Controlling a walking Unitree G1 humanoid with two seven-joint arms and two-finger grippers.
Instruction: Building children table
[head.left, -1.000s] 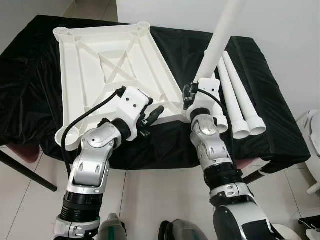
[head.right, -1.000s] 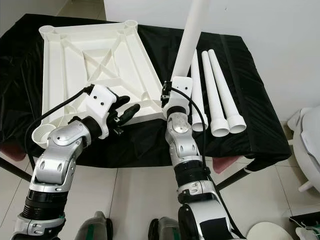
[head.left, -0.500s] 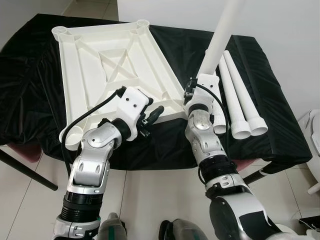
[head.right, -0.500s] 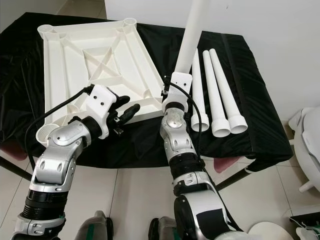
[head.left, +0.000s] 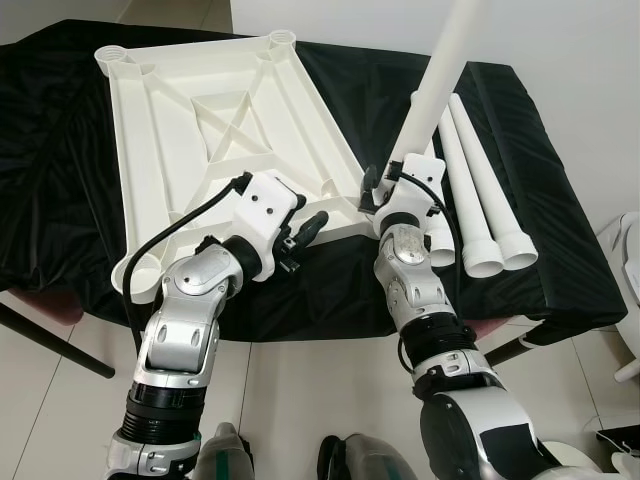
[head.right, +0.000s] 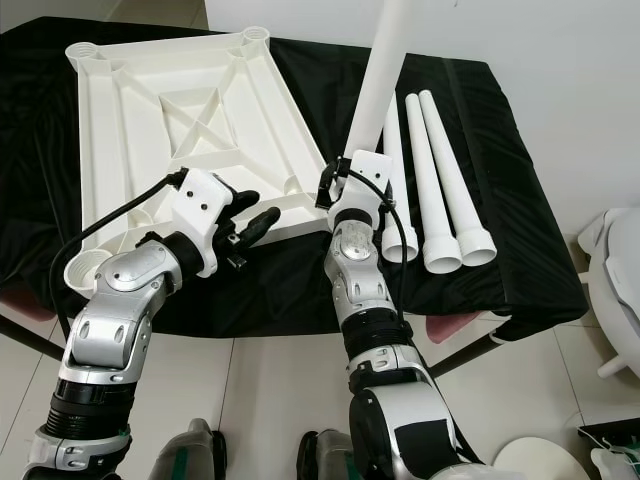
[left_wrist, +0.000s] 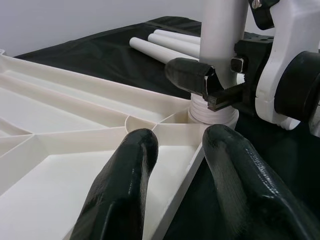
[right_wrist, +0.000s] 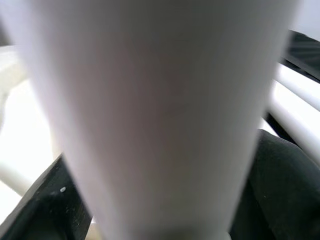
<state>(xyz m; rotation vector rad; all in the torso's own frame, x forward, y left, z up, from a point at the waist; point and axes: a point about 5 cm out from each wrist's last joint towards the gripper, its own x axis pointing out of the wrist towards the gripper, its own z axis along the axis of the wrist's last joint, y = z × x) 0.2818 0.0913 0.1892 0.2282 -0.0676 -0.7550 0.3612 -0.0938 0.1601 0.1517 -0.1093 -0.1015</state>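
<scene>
Shifted white tabletop (head.left: 215, 120), ribbed underside up

A white plastic tabletop (head.left: 215, 130) lies upside down on black cloth, its ribbed underside and round corner sockets facing up. One white tubular leg (head.left: 440, 75) stands upright in the near right corner socket; three more legs (head.left: 478, 205) lie side by side just beside it.

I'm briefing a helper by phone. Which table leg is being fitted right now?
On the black-draped table lies an upturned white tabletop. At its near right corner, the right pincer is open around one white leg. It stands upright; the other legs lie flat beside it.
</scene>
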